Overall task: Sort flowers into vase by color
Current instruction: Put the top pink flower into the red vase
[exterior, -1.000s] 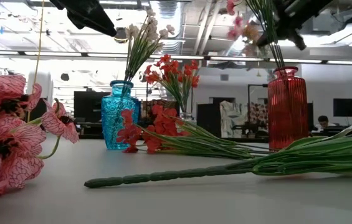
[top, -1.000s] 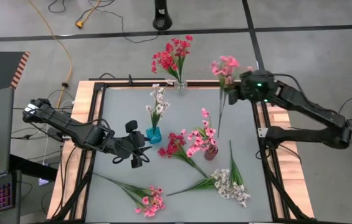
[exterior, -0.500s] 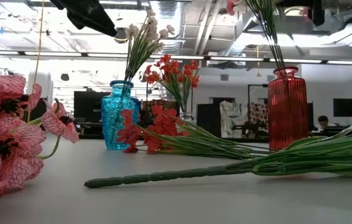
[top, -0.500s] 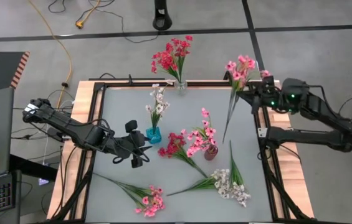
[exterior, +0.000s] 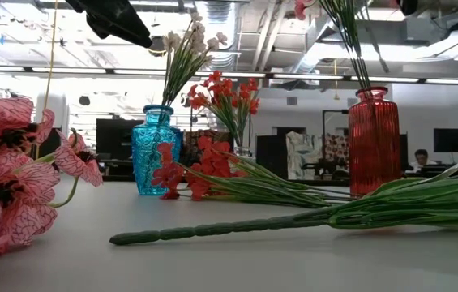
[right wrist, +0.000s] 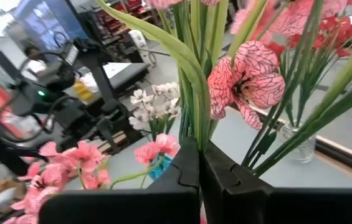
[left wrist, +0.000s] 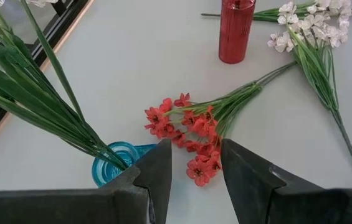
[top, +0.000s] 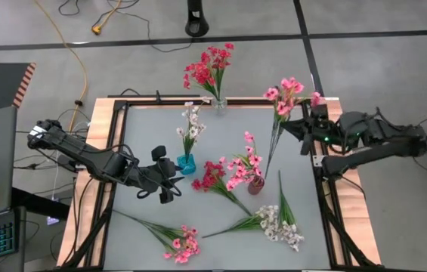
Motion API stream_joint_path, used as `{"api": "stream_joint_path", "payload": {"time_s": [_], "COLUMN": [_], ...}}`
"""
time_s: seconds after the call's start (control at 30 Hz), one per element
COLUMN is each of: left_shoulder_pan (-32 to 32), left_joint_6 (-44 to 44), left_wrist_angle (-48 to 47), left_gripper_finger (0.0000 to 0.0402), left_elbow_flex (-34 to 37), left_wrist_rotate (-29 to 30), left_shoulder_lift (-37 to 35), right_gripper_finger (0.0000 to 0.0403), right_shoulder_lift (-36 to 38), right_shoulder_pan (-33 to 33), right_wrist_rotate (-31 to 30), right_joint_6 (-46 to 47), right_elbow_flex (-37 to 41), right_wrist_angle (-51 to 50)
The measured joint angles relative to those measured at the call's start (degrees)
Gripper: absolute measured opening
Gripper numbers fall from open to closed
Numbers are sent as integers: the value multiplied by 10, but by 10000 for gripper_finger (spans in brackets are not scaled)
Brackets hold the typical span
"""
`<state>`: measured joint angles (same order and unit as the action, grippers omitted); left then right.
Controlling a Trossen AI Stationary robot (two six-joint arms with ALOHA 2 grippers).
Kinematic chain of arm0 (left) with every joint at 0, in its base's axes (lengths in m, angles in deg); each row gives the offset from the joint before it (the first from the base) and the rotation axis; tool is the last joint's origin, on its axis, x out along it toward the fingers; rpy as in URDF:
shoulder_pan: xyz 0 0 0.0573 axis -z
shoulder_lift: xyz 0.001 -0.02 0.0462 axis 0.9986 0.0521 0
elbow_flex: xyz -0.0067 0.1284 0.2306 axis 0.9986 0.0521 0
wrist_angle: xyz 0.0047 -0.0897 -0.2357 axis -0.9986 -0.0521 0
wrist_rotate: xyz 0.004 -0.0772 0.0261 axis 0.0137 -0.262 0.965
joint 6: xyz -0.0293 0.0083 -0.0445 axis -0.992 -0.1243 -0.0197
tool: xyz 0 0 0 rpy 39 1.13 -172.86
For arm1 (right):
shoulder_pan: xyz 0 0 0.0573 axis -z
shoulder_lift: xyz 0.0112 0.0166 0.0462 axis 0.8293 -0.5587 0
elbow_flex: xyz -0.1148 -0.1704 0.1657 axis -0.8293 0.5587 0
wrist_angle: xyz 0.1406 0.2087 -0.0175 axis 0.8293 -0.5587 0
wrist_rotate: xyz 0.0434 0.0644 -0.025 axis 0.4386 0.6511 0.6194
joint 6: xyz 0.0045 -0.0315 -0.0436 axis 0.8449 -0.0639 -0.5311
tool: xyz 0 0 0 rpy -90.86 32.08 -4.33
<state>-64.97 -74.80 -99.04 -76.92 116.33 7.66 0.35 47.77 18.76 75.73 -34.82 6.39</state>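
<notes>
My right gripper (top: 287, 125) is shut on a pink flower sprig (top: 287, 91) over the table's right side. The sprig's long stem (top: 271, 155) slants down toward the red vase (top: 256, 185), which holds pink flowers. My left gripper (top: 169, 183) stands open and bare to the left of the blue vase (top: 187, 163), which holds white flowers. A clear vase (top: 219, 103) at the far edge holds red flowers. A red sprig (top: 213, 177), two white sprigs (top: 277, 223) and a pink sprig (top: 181, 243) lie flat on the table. My right gripper pinches the pink sprig's bundle of green stems (right wrist: 195, 127) between its two fingers, just below the blossoms (right wrist: 247, 79). The fingers come nearly level from the table's right side and lie across the stems. The sprig is lifted, blossoms up, and its long stem slants down below the fingers.
A black frame and wooden rails (top: 100, 121) border the table. The three vases stand close together around the middle and far side. The lying sprigs fill the near half. Bare tabletop shows at the far left (top: 145, 128).
My right gripper has swung toward the table's right edge and a little toward the near edge, turning about as it went. It has stayed shut on the pink sprig. The sprig has gone with it, blossoms shifting right, and the gripper has left the low view.
</notes>
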Motion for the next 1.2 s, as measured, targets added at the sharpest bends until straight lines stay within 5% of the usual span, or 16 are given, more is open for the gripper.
{"api": "stream_joint_path", "payload": {"time_s": [0.2,0.6,1.2], "left_shoulder_pan": [0,0,0], "left_joint_6": [0,0,0], "left_wrist_angle": [0,0,0], "left_gripper_finger": [125,125,125], "left_elbow_flex": [0,0,0], "left_wrist_rotate": [0,0,0], "left_shoulder_lift": [0,0,0], "right_gripper_finger": [22,22,28], "right_shoulder_lift": [-35,-78,-168], "right_shoulder_pan": [-89,-188,-244], "right_wrist_rotate": [-115,-239,-272], "right_joint_6": [-11,-21,-29], "right_elbow_flex": [0,0,0], "right_wrist_angle": [15,32,30]}}
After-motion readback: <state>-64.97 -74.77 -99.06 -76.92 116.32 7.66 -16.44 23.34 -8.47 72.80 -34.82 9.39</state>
